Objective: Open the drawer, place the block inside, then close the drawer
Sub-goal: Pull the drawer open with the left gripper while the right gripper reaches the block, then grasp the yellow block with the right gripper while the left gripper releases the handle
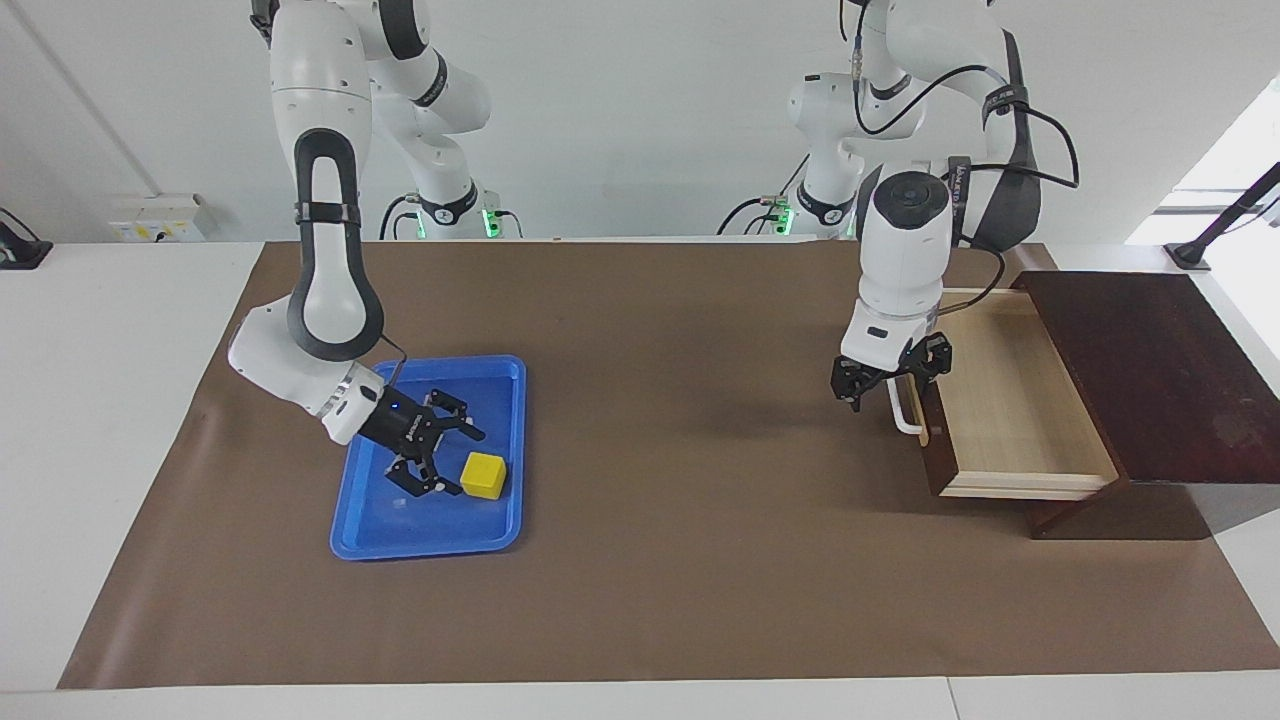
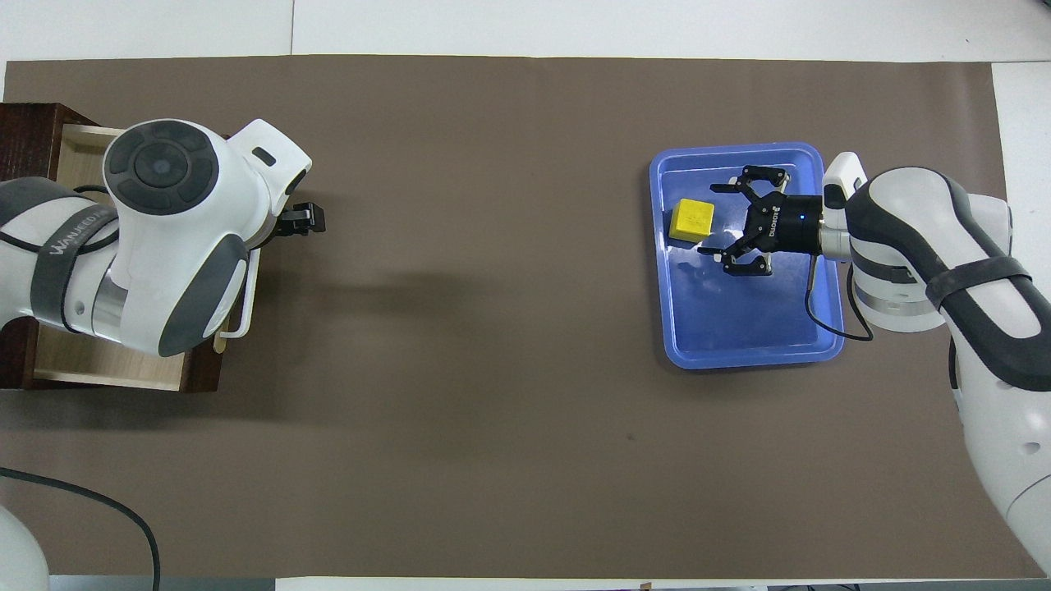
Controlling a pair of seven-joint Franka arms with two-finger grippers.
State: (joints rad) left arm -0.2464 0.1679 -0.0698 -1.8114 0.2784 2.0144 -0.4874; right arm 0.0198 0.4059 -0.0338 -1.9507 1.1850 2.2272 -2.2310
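Note:
The yellow block [image 1: 485, 475] [image 2: 691, 219] lies in a flat blue tray [image 1: 430, 548] [image 2: 739, 361] toward the right arm's end of the table. My right gripper [image 1: 456, 462] [image 2: 710, 220] is low over the tray, open, with its fingertips right beside the block. The drawer [image 1: 1000, 400] [image 2: 82, 361] stands pulled out of the dark brown box [image 1: 1150, 370] [image 2: 33, 123] at the left arm's end, its pale wood interior showing. My left gripper [image 1: 885, 385] is open, just above the drawer's white handle [image 1: 905, 415] [image 2: 242, 320]. The left arm hides much of the drawer from overhead.
A brown mat [image 1: 680, 560] [image 2: 493, 369] covers the table between tray and drawer. A black cable [image 2: 82, 492] hangs in the air near the left arm's base.

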